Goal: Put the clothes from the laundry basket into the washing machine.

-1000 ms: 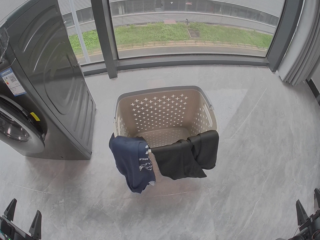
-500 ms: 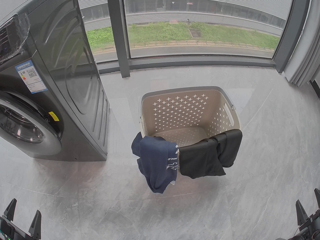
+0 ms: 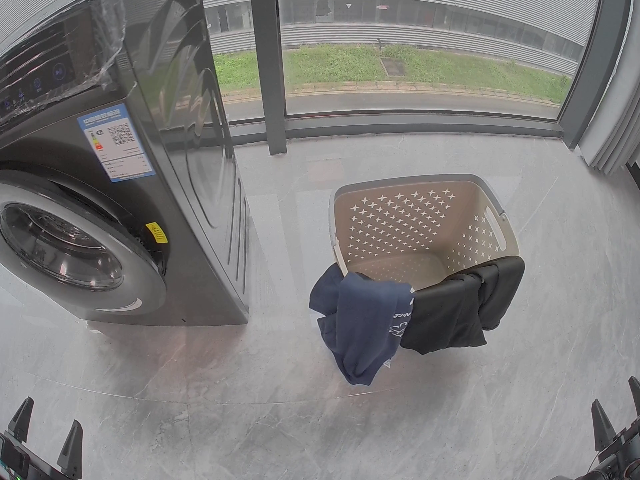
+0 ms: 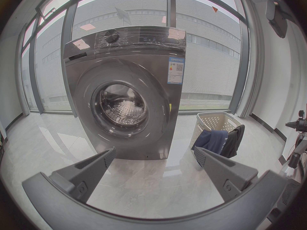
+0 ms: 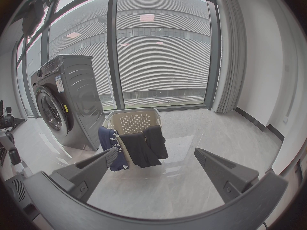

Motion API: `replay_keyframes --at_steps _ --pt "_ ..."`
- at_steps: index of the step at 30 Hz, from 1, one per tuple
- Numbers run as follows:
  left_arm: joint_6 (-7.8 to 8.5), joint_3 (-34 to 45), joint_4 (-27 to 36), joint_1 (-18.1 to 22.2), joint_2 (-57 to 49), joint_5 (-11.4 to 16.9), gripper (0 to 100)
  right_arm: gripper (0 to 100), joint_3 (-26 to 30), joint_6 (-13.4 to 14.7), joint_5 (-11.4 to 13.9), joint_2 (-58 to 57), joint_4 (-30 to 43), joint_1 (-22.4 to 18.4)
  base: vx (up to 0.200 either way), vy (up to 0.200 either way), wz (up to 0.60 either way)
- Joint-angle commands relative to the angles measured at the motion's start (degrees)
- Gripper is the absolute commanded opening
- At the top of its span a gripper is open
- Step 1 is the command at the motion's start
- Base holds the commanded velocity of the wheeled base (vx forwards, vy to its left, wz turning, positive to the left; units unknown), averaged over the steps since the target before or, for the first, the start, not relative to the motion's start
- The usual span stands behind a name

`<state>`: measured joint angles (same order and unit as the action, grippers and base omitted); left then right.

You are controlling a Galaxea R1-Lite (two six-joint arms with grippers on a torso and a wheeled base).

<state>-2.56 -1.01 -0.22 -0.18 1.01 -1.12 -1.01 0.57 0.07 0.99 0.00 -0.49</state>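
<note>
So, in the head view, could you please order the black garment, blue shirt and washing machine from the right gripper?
1. Black garment, on the right of the basket's front rim.
2. Blue shirt, left of it.
3. Washing machine, far left.

Daylight is coming through tall windows [image 3: 413, 41] onto a glossy grey marble floor [image 3: 267, 395]. A dark post [image 3: 267, 61] is dividing the panes. A grey curtain [image 5: 228, 48] is hanging beside a white wall [image 5: 268, 74]. Grass [image 3: 413, 68] is showing outside.
</note>
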Motion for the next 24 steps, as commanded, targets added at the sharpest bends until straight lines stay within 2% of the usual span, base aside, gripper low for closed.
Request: replay_keyframes --at_steps 1,5,13,24 --pt "0.10 1.01 -0.04 -0.08 -0.84 0.24 100 100 1.01 0.04 0.01 -0.99 0.00 0.05 0.000 0.200 0.00" --pt "0.45 1.01 -0.04 -0.08 -0.92 0.42 100 100 1.01 0.04 0.01 -0.99 0.00 0.05 0.000 0.200 0.00" --pt "-0.34 1.01 -0.04 0.01 -0.92 -0.02 100 100 1.01 0.04 0.01 -0.99 0.00 -0.04 0.000 0.200 0.00" --pt "0.19 0.92 -0.04 0.01 -0.92 0.15 100 100 1.01 0.04 0.01 -0.99 0.00 0.05 0.000 0.200 0.00"
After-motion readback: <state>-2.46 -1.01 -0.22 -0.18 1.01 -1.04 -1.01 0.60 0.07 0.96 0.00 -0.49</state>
